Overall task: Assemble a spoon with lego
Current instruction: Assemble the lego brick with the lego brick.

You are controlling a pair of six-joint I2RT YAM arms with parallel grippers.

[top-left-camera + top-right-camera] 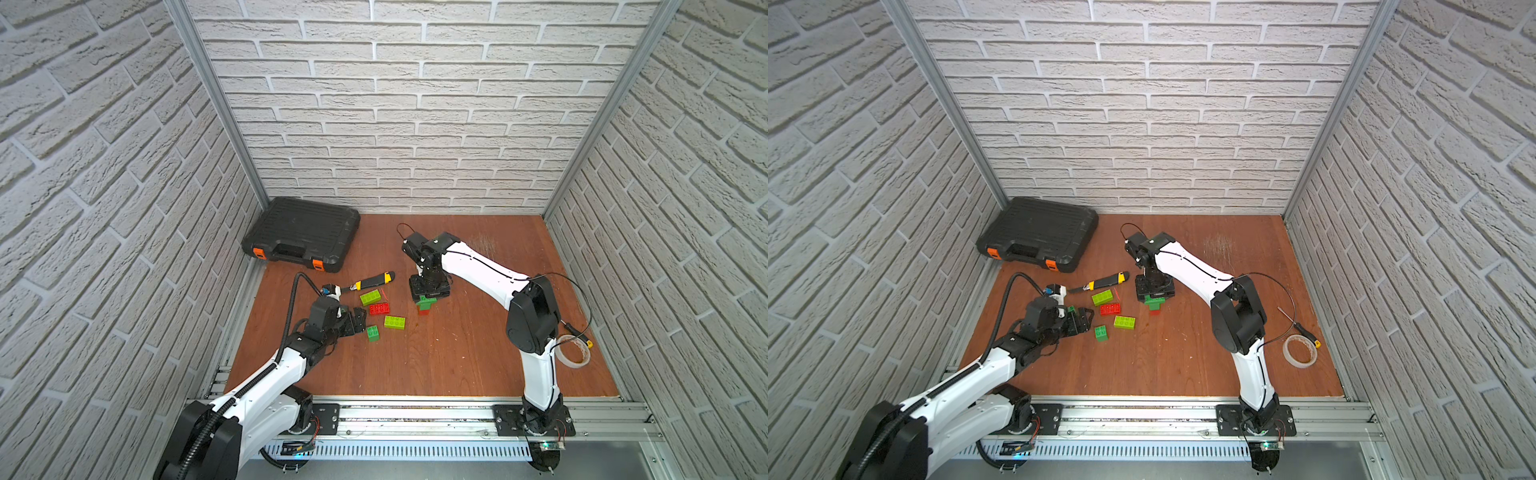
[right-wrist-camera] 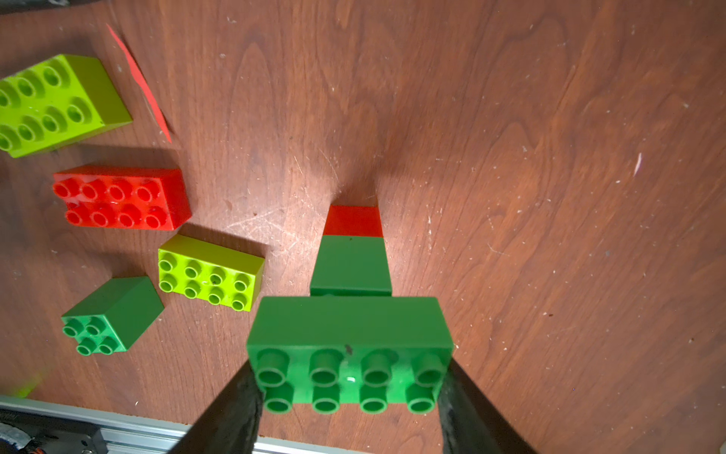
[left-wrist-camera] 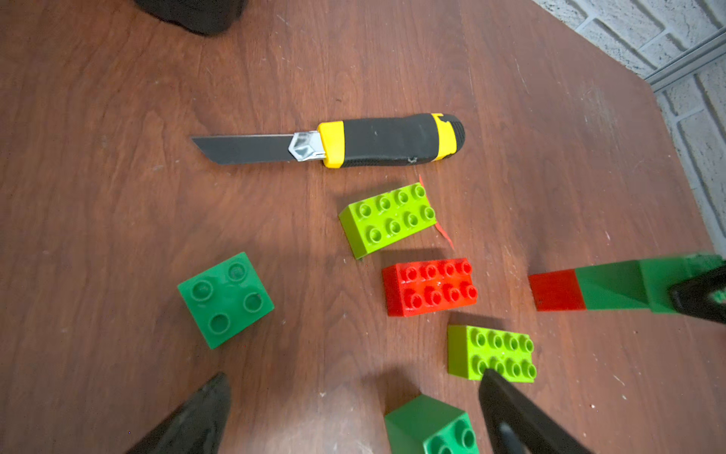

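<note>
Spoon (image 2: 349, 326) stands upright, seemingly touching table (image 2: 550, 196), in downturned right jaws.

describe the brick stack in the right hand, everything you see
The unfinished spoon is glossy plastic: a dark green eight-stud oblong brick on top, a narrower dark green stem below, red at the bottom. It stands upright on or just above the wooden table, the right hand gripping the oblong's short ends.
</note>
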